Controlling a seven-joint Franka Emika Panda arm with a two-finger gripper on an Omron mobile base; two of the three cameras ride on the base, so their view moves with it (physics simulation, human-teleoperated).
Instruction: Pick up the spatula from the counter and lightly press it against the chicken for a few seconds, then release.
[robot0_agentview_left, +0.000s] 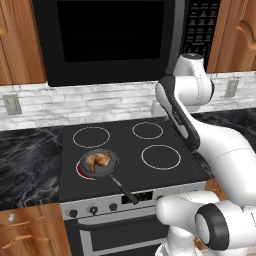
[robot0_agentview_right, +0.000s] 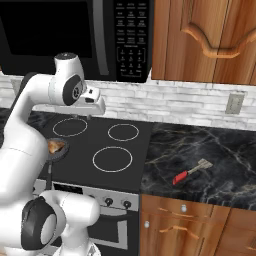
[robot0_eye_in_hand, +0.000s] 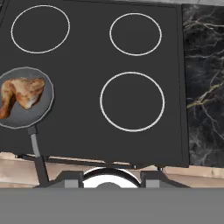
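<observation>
The spatula (robot0_agentview_right: 192, 171), with a red handle and a metal blade, lies flat on the black marble counter (robot0_agentview_right: 225, 150) to the right of the stove. A browned chicken piece (robot0_agentview_left: 98, 159) (robot0_eye_in_hand: 21, 94) sits in a small dark pan (robot0_agentview_left: 111, 161) (robot0_eye_in_hand: 47, 107) on the front left burner, its handle pointing toward the stove's front. My gripper (robot0_agentview_right: 82, 116) (robot0_eye_in_hand: 111, 179) hangs high over the middle of the cooktop, pointing down. It is open with nothing between its fingertips, far from both the spatula and the chicken.
The black cooktop (robot0_agentview_left: 125, 150) has three bare burner rings. A microwave (robot0_agentview_left: 105, 35) hangs low above it. Wooden cabinets (robot0_agentview_right: 205, 40) are mounted over the right counter. Knobs (robot0_agentview_right: 116, 202) line the stove front. Marble counter (robot0_agentview_left: 27, 165) also lies left of the stove.
</observation>
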